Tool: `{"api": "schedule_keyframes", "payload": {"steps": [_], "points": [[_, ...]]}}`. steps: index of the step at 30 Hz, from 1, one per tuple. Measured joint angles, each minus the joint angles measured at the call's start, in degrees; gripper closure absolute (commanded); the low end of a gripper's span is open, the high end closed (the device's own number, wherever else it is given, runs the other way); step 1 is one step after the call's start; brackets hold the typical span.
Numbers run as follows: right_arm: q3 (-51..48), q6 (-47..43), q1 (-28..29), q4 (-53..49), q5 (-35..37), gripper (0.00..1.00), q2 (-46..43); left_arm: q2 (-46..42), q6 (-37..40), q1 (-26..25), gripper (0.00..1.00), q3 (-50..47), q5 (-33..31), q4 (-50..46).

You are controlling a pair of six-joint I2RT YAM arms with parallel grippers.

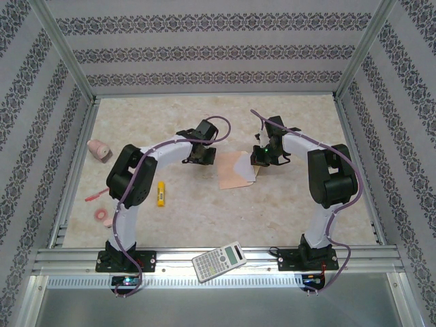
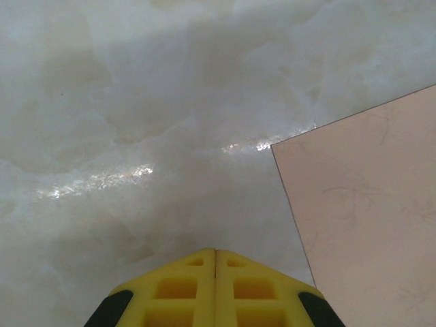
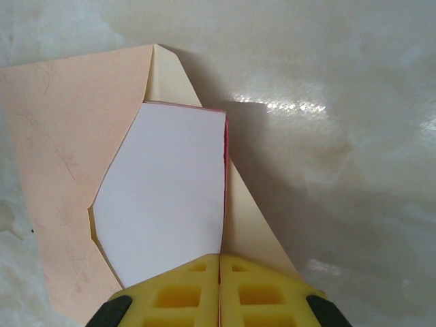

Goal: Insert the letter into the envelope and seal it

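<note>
The peach-pink envelope (image 1: pixel 233 174) lies flat mid-table between the two arms. In the right wrist view its body (image 3: pixel 61 136) is on the left and its cream flap (image 3: pixel 255 221) lies open to the right. The folded letter (image 3: pixel 163 197), plain white side up with a red edge, sits partly inside the envelope's mouth. My right gripper (image 3: pixel 219 257) is shut on the letter's red edge, which runs into the seam between the yellow fingers. My left gripper (image 2: pixel 215 252) is shut on nothing, low over the bare table just left of the envelope's edge (image 2: pixel 368 204).
A calculator (image 1: pixel 219 260) rests on the front rail. A yellow glue stick (image 1: pixel 161 194), a red pen (image 1: pixel 93 197), a pink tape roll (image 1: pixel 103 215) and a pink object (image 1: pixel 99 149) lie on the left side. Patterned walls enclose the table.
</note>
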Motion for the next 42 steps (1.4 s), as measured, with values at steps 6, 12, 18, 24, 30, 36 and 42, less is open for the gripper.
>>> {"api": "schedule_keyframes", "payload": {"steps": [6,12,18,24,30,36,42], "points": [[0.00,0.00,0.02,0.00,0.00,0.91,0.00,1.27,-1.44,0.00,1.00,0.85,2.05,0.94],[0.00,0.00,0.44,0.00,0.00,0.92,0.02,3.39,-2.69,0.00,1.00,2.43,4.13,2.32],[0.00,0.00,0.76,0.02,-0.02,0.92,0.33,4.09,-4.11,0.04,1.00,2.78,5.86,4.09],[0.11,0.00,1.16,0.07,-0.02,0.92,1.33,4.11,-5.22,0.04,1.00,2.78,6.08,4.26],[0.90,0.02,2.27,0.26,-0.04,0.92,2.03,4.11,-6.47,0.04,1.00,2.75,6.27,4.31],[1.81,0.13,2.97,0.66,-0.04,0.92,2.16,4.17,-7.56,0.04,1.00,2.75,6.49,4.55],[2.05,0.96,4.02,1.20,-0.07,0.92,3.37,4.20,-8.66,0.04,1.00,2.75,6.71,4.76]]}}
